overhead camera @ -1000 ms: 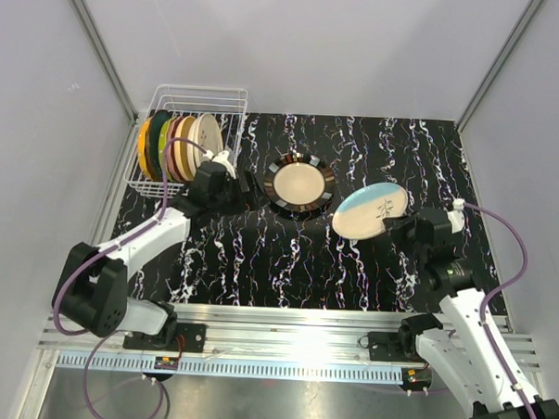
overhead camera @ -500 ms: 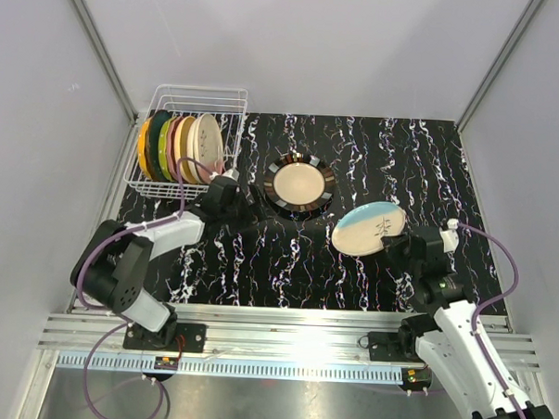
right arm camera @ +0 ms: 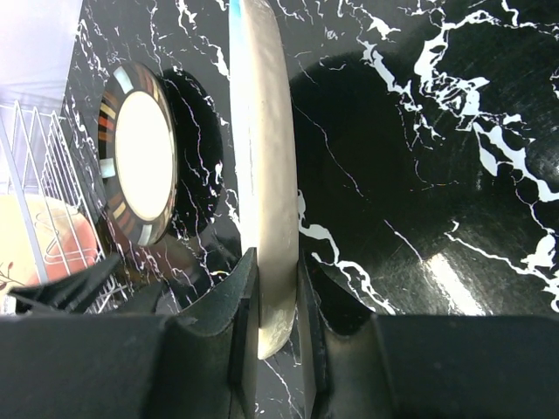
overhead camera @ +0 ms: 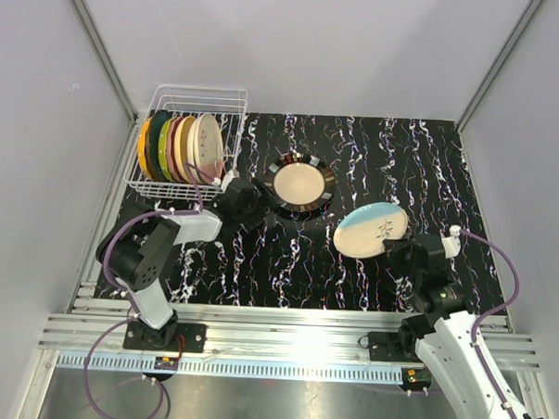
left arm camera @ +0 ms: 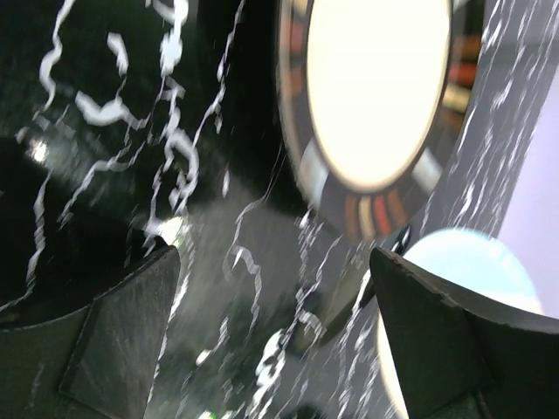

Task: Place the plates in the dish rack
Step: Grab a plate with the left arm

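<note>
Right now my right fingers [right arm camera: 244, 297] are clamped on the rim of a round pale-blue-and-cream ceramic plate [right arm camera: 262, 157], holding it tilted above the black white-veined marble-look worktop [overhead camera: 403, 150], front-right. Left fingers [left arm camera: 113, 340] are spread wide w/ nothing btwn them, low over the worktop just beside a round cream plate with a dark colour-block rim [overhead camera: 299, 184], which lies flat mid-worktop. The white wire dish rack [overhead camera: 201, 90] sits back-left, near the left fingers. Inside it a row of plates [overhead camera: 175, 147] stands on edge: orange, dark green, red, cream.
</note>
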